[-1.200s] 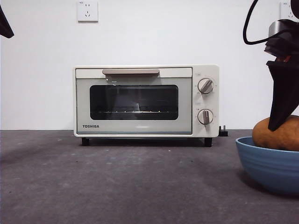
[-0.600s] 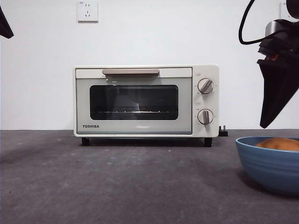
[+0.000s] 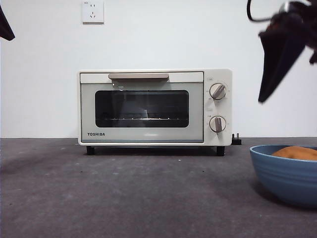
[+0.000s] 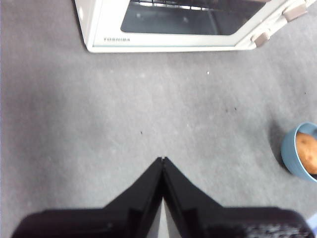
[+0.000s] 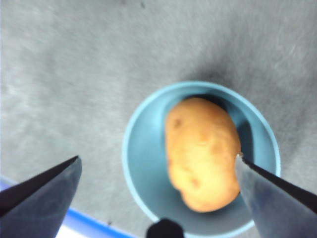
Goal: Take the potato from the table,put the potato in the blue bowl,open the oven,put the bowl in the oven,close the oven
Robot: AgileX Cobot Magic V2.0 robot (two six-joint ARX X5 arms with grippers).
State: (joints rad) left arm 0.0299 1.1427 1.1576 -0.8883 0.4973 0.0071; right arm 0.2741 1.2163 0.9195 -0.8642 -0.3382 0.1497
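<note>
I count one potato (image 5: 202,153), lying in one blue bowl (image 5: 143,163) on the table (image 3: 124,193), the bowl cut off at the front view's edge. My right gripper (image 5: 157,161) hangs above it, jaws wide and empty. My left gripper (image 4: 163,159) waits pressed together. One Toshiba oven (image 3: 155,107) stands with its door closed.

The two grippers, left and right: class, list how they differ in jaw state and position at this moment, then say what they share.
The left gripper has its jaws shut tip to tip; the right gripper has its jaws spread wide. The left gripper hangs over bare table in front of the oven; the right gripper is above the blue bowl that holds the potato. Both are black and hold nothing.
</note>
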